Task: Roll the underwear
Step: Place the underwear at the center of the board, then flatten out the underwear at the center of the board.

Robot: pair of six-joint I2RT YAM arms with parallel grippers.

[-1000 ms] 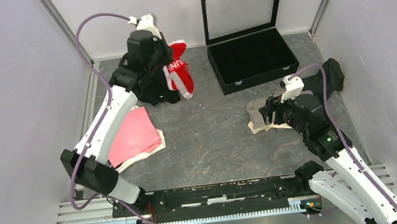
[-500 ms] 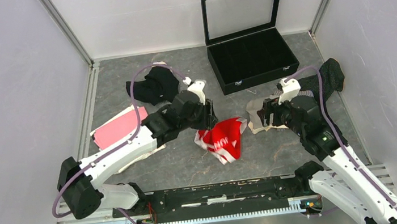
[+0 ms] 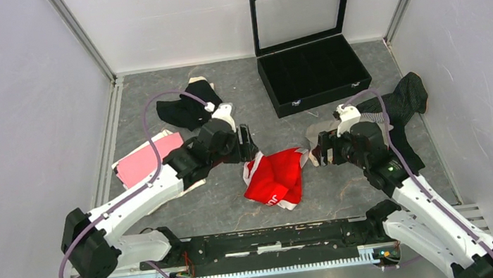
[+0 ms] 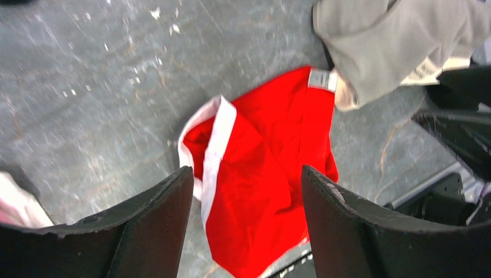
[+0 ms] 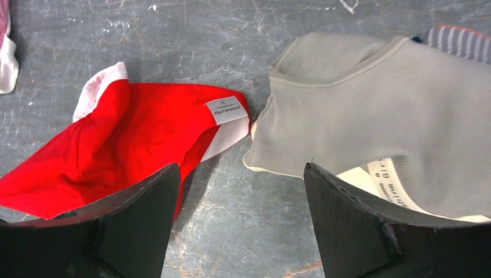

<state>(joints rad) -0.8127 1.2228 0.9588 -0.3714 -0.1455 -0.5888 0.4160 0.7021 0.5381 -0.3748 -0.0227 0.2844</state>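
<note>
**Altogether five garments, one case, two open grippers**

Counted on the table (image 3: 248, 117): five pieces of underwear and one black case (image 3: 313, 67) with its glass lid raised, at the back wall.

The red underwear (image 3: 275, 178) lies crumpled near the middle, between the two grippers; its white-banded corner with the label sits just beside the beige underwear (image 5: 370, 116), and whether they touch I cannot tell. The black underwear (image 3: 186, 107) lies back left; the pink underwear (image 3: 143, 160) lies flat by the left rail; the pinstriped underwear (image 3: 402, 102) is bunched against the right wall, with the beige piece next to it.

The left gripper (image 4: 246, 174) hangs over the red piece with its fingers spread wide and nothing between them; the right gripper (image 5: 242, 171) is likewise wide apart and empty, above the bare strip where red and beige meet.

Bare table shows in front of the red piece toward the near edge, and behind it up to the case; the left and right sides are crowded by cloth.
</note>
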